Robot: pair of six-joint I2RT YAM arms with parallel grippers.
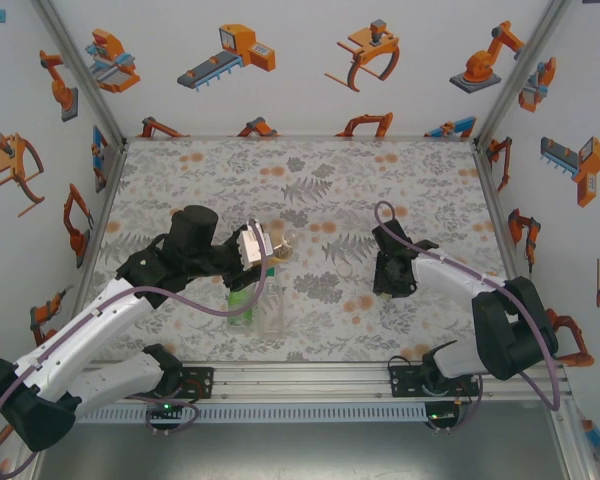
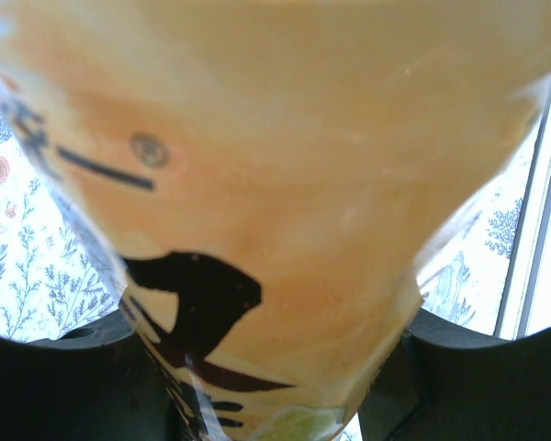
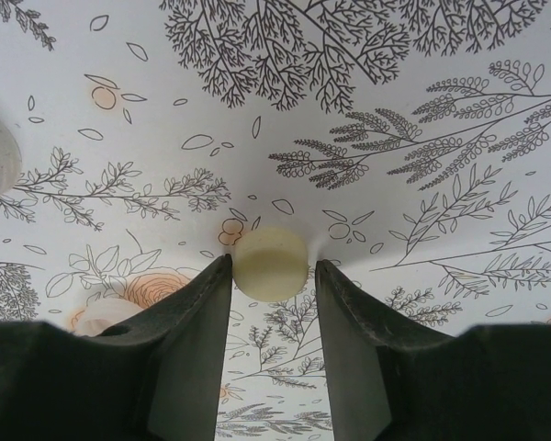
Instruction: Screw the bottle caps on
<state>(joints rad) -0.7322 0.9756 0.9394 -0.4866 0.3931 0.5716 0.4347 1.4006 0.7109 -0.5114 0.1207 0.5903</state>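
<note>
The left pincer (image 1: 263, 247) is clenched on the amber bottle (image 2: 275, 184), held at 9 o'clock from the middle of the tabletop (image 1: 430, 180). The green bottle (image 1: 244, 300) and the clear bottle (image 1: 273, 312) stand at 7 o'clock, side by side. At 4 o'clock the right pincer (image 3: 273, 303) straddles the yellowish cap (image 3: 271, 264) on the tabletop, jaws close beside it; whether they pinch it, I cannot tell.
</note>
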